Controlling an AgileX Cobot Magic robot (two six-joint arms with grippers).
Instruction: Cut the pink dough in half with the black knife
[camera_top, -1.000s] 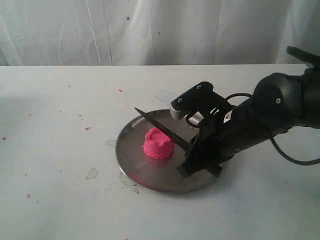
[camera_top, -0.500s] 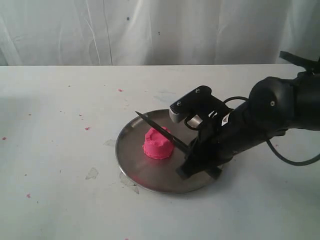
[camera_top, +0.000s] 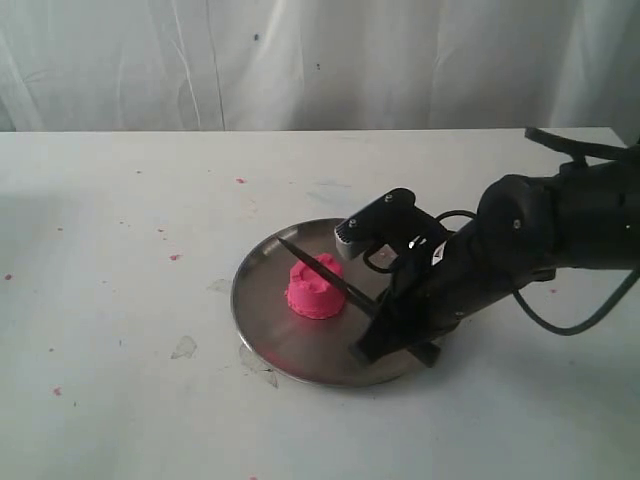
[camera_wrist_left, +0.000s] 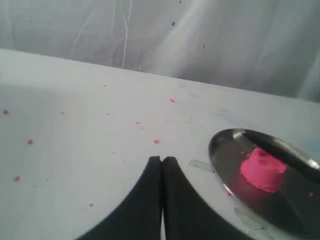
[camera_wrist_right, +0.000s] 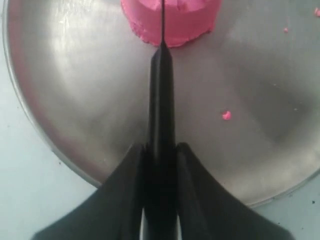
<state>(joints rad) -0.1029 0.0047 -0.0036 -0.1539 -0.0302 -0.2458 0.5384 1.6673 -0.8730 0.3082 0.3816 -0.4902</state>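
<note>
The pink dough (camera_top: 317, 289) is a squat lump with a dented top, standing left of centre on the round steel plate (camera_top: 300, 355). My right gripper (camera_top: 372, 318) is shut on the handle of the black knife (camera_top: 320, 268). The blade runs edge-down across the top of the dough (camera_wrist_right: 170, 17), its tip past the lump's far side. In the right wrist view the knife (camera_wrist_right: 162, 105) lies straight along the middle of the dough. My left gripper (camera_wrist_left: 162, 159) is shut on nothing, above bare table well away from the plate (camera_wrist_left: 220, 145).
The white table (camera_top: 120, 300) carries tiny pink specks and a few pale smears near the plate's left rim. A small pink crumb (camera_wrist_right: 226, 115) lies on the plate. A white curtain hangs behind the table.
The right arm has come lower and the knife has dropped from above the dough down onto its top. The dough and plate have stayed put.
</note>
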